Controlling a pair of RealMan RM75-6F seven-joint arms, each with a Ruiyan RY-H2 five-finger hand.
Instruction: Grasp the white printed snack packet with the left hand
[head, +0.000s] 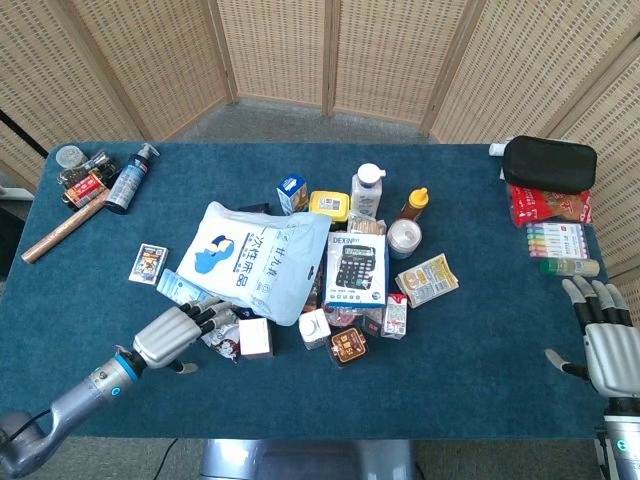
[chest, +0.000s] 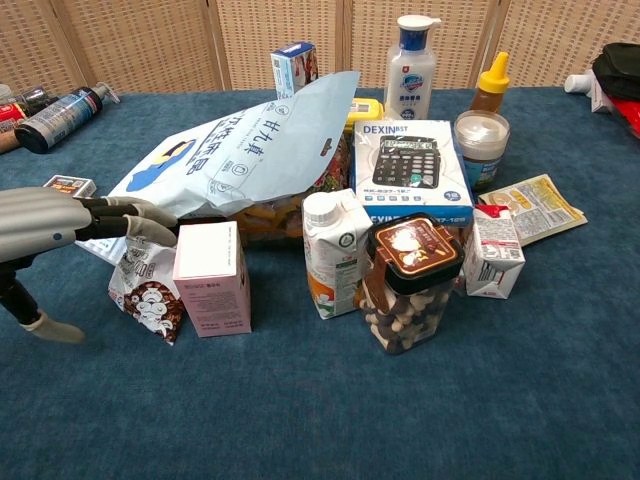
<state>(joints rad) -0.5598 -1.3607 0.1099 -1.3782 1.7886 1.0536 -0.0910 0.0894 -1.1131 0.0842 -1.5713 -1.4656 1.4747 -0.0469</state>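
The white printed snack packet (head: 219, 338) (chest: 146, 290) is crumpled, with brown cartoon print, and stands at the front left of the pile beside a pink box (head: 256, 337) (chest: 211, 279). My left hand (head: 176, 336) (chest: 58, 228) reaches in from the left with fingers spread. Its fingertips (chest: 150, 222) lie over the packet's top edge, and the thumb (chest: 48, 326) hangs apart lower left. Nothing is gripped. My right hand (head: 608, 346) rests open at the table's right edge, seen only in the head view.
A large pale-blue bag (head: 258, 258) (chest: 240, 150) lies just behind the packet, over a small blue packet (head: 183, 289). A milk carton (chest: 333, 252), a snack jar (chest: 408, 282) and a calculator box (chest: 410, 170) crowd the right. A card box (head: 148, 262) lies to the left.
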